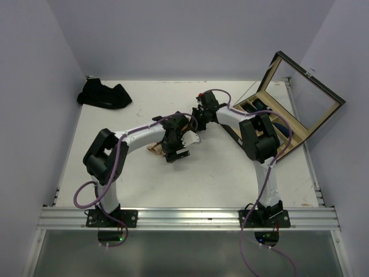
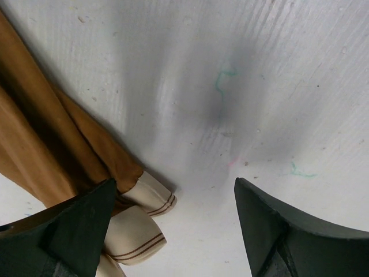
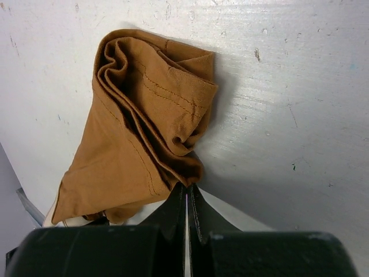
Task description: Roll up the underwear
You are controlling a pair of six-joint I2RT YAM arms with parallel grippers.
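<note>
Right gripper [image 3: 186, 193]: your jaws are clenched on an edge of the rust-orange underwear [image 3: 144, 133] | left gripper [image 2: 174, 184]: released, one finger just beside its cream waistband [image 2: 141, 231] | cloth: bunched in loose lengthwise folds, stitched seam showing, lying on the worktop [image 3: 288, 86] between your two arms

Bright, even and diffuse from overhead in the top view, with only soft shadows under the arms on the white table [image 1: 219, 173]. In the left wrist view, a grey shadow smudge at centre and a soft-focused left gripper [image 2: 174, 186] at 6 o'clock. In the right wrist view, crisp cloth, deep shadow in the rust-orange underwear [image 3: 144, 133] folds, and a blurred right gripper [image 3: 185, 193] at 6 o'clock.
</note>
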